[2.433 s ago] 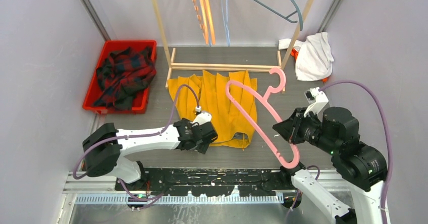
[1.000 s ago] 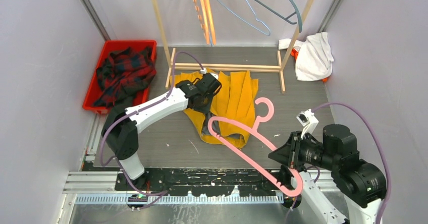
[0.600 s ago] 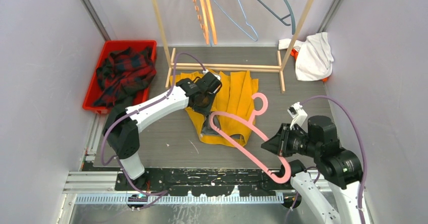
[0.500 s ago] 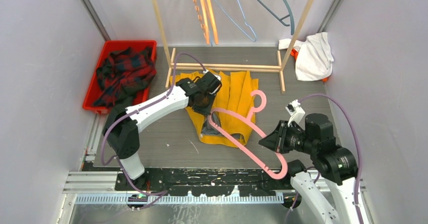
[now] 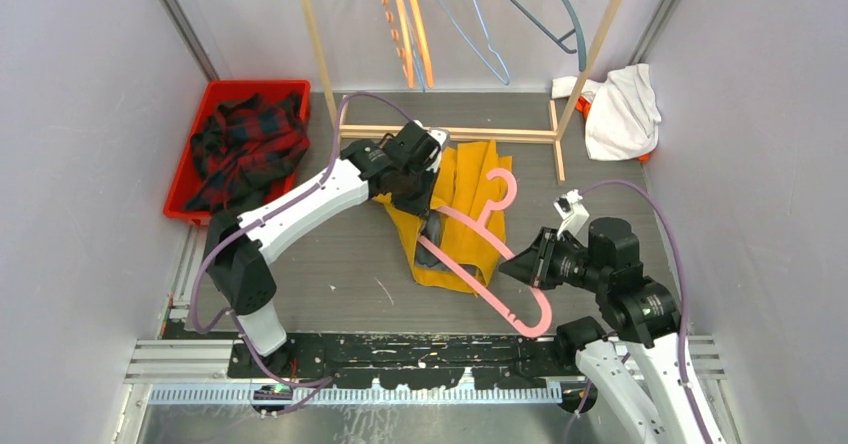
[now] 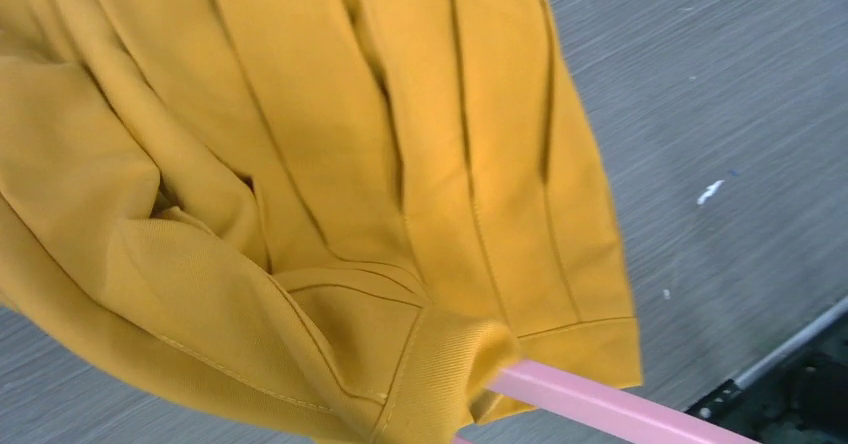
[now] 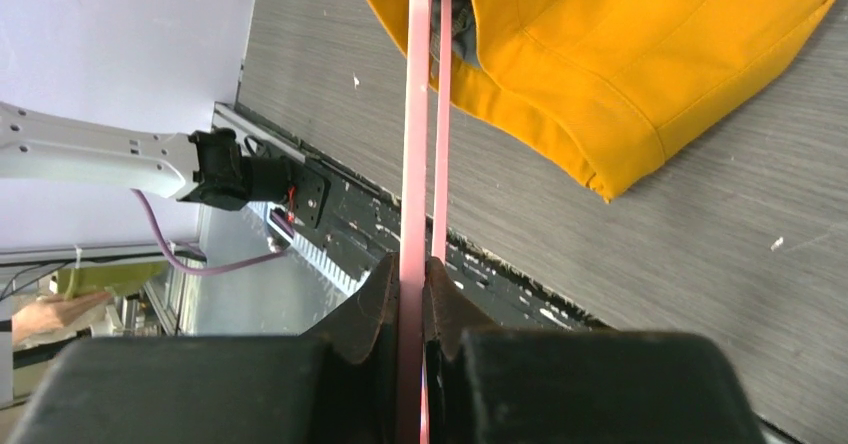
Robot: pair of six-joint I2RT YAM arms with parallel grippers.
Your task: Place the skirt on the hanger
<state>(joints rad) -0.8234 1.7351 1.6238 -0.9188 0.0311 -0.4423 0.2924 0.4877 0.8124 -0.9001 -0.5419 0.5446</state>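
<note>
The yellow pleated skirt (image 5: pixel 470 179) is bunched and lifted off the floor in the middle of the top view. My left gripper (image 5: pixel 424 196) is at its upper left edge, shut on the cloth. Its fingers do not show in the left wrist view, where the skirt (image 6: pixel 330 164) fills the picture. The pink hanger (image 5: pixel 468 226) lies slantwise across the skirt, hook toward the rack. One pink arm (image 6: pixel 600 411) goes into the waistband opening. My right gripper (image 5: pixel 508 268) is shut on the hanger (image 7: pixel 418 114) near its lower end, with the skirt (image 7: pixel 620 44) just beyond.
A red bin (image 5: pixel 190 179) holding plaid cloth (image 5: pixel 245 144) stands at the left. The wooden rack base (image 5: pixel 450 132) lies behind the skirt, with grey-blue hangers (image 5: pixel 540 4) and orange ones (image 5: pixel 410 24) above it. White cloth (image 5: pixel 620 114) lies at the back right.
My right gripper has carried the pink hanger left and lower, into the skirt's waist. My left gripper has lifted and shifted the skirt slightly right, bunching it narrower.
</note>
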